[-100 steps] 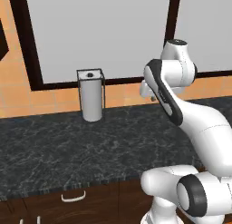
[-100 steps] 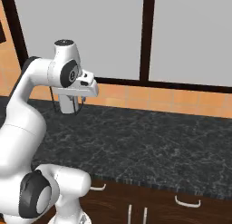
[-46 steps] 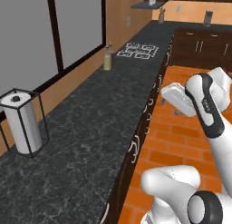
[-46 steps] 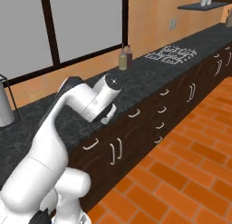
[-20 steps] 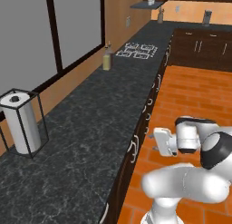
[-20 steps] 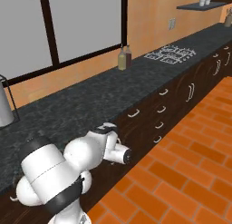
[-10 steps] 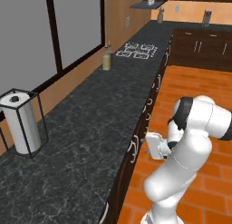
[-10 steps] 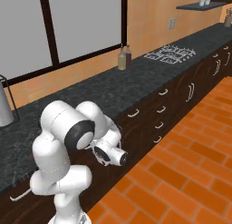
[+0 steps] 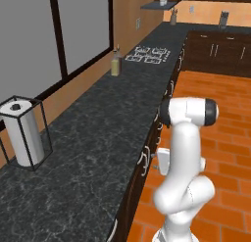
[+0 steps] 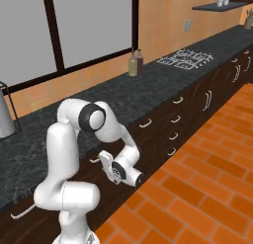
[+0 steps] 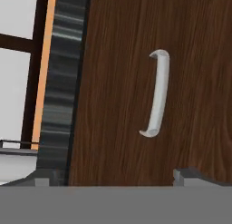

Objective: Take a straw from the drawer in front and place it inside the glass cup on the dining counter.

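The drawer (image 11: 118, 82) faces me as a shut dark brown wooden front, its pale curved bar handle (image 11: 156, 94) standing on end in the rolled hand view. My gripper (image 11: 115, 178) is open, a short way off the front, with nothing between its fingertips (image 11: 190, 175); the handle lies off toward one fingertip. In the base views my gripper (image 10: 102, 159) (image 9: 158, 160) hangs low against the cabinet fronts under the black counter, the arm folded down over it. The straw, the glass cup and the dining counter are out of view.
The black speckled counter (image 9: 98, 123) carries a paper towel holder (image 9: 24, 133), bottles (image 10: 133, 62) and a stove top (image 9: 149, 54). More drawer fronts with pale handles (image 10: 146, 123) run along beneath it. Orange brick floor (image 10: 197, 188) spreads out behind the arm.
The base turned along the counter several seconds ago. Over the last second the arm has folded downward and the hand has swung in to face the drawer front; the jaws stay wide.
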{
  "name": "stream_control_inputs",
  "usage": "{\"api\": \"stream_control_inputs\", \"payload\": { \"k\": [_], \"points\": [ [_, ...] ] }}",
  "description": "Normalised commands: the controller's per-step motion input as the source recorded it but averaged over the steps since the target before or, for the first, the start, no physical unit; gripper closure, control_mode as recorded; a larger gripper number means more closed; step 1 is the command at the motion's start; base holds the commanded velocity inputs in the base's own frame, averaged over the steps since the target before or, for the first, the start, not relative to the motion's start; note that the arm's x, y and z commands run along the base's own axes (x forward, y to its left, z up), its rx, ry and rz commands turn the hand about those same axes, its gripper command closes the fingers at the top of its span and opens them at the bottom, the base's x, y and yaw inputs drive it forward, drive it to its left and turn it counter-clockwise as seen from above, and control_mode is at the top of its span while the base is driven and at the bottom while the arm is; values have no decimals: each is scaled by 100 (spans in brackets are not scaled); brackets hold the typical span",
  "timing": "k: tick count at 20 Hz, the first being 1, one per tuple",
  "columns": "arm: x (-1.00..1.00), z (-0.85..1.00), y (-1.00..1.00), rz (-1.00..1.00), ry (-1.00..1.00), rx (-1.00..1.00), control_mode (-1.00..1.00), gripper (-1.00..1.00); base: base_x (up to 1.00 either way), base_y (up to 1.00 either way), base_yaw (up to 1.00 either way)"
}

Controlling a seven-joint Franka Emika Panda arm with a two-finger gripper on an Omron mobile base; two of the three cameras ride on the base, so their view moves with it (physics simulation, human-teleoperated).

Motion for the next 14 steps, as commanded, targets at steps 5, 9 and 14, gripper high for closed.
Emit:
{"api": "stream_control_inputs", "payload": {
  "k": [5, 9, 14],
  "points": [
    [59, -30, 5, 0, 0, 0, -100, -100, 0, 0, 0],
    [55, -33, 23, 0, 0, 0, -100, -100, 0, 0, 0],
    [49, -30, 31, 0, 0, 0, -100, -100, 0, 0, 0]
  ]
}}
